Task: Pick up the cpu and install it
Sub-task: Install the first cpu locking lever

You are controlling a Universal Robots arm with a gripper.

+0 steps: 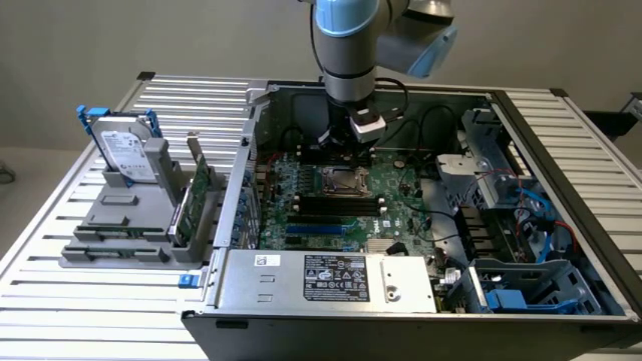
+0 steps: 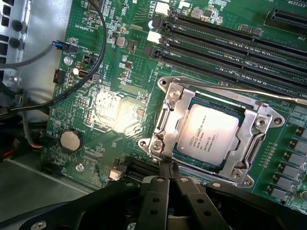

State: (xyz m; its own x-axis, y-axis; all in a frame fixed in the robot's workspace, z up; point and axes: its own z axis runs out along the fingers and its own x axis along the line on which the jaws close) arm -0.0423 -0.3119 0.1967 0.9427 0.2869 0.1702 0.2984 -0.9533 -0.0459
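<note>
Pincer [image 2: 169, 168] stood closed and empty just beside the socket frame [image 2: 165, 139], where the cpu [image 2: 209, 133] already lay seated; installing looked nearly done, and securing that frame seemed the remaining need

Silver-grey tubular robot arm [image 1: 349, 53] with pale blue joint caps, black band low on its wrist, black cables looping beside a small white block, black tool [image 2: 169, 173] with slim fingers and round screw holes

Silver square cpu [image 2: 209, 134], printed top, lying flat inside metal-framed socket [image 2: 169, 122]
</note>
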